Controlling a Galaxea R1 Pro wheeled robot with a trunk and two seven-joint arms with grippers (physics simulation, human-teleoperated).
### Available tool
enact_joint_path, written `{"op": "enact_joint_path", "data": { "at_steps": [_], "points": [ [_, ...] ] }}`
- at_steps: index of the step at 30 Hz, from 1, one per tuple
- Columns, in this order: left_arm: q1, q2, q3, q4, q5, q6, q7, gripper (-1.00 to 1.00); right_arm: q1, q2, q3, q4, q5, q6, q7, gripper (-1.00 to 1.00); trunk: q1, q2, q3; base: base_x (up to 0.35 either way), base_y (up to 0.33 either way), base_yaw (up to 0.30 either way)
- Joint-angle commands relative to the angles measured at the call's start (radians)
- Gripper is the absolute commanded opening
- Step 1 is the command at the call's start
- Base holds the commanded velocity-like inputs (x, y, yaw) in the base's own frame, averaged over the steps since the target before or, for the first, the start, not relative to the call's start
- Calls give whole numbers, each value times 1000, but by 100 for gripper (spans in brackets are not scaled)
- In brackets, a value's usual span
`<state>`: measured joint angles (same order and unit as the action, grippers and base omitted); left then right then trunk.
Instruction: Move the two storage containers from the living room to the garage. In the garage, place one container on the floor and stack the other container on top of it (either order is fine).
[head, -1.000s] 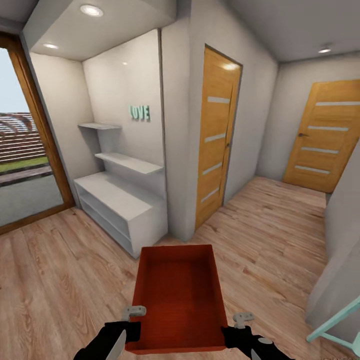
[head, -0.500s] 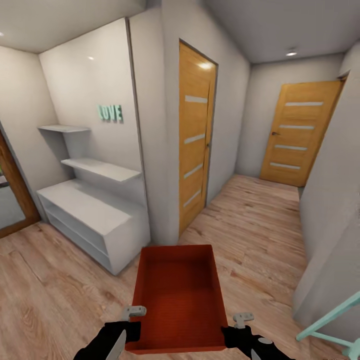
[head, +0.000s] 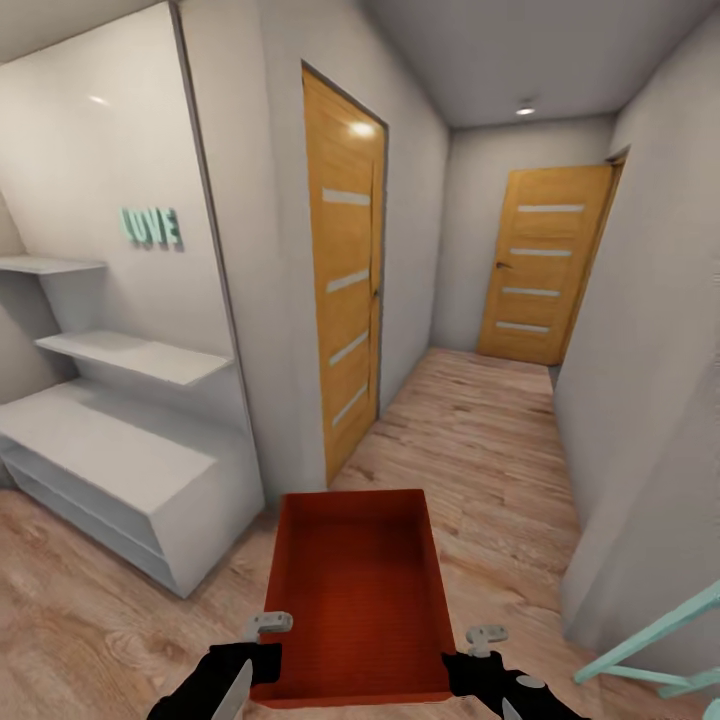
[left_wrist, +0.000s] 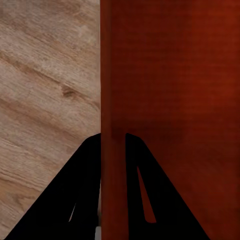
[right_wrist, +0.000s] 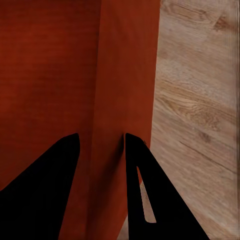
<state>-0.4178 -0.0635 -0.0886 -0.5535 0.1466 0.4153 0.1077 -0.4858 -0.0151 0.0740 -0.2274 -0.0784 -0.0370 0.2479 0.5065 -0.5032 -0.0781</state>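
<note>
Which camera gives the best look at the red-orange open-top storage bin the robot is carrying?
The head view: it shows the whole red-orange rectangular open-top bin, its floor and all four walls, held over light wood-plank flooring. The left wrist view shows one side wall clamped in the left pincer; the right wrist view shows the opposite wall in the right pincer.

Home hallway, rendered interior.
Light wood-plank floor runs down a narrow corridor between plain pale walls. Two wooden doors with frosted glass strips: one on the left wall, one at the far end. Left alcove holds a white low cabinet with two white wall shelves above it and teal "LOVE" letters on the wall. Recessed ceiling spotlight at the far end. Teal furniture frame at near right, sort unclear.
</note>
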Motion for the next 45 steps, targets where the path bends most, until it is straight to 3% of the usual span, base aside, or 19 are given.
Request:
{"op": "enact_joint_path", "data": {
  "at_steps": [1,45],
  "points": [
    [-1,1,13,-5,-16,-26,24,-100,0,18,8,2,-11,-4,17,-100,1,-2,-2,322,83,-269],
    [-1,-1,12,-5,-16,-26,24,-100,0,18,7,2,-11,-4,17,-100,1,-2,-2,322,83,-217]
  ]
}}
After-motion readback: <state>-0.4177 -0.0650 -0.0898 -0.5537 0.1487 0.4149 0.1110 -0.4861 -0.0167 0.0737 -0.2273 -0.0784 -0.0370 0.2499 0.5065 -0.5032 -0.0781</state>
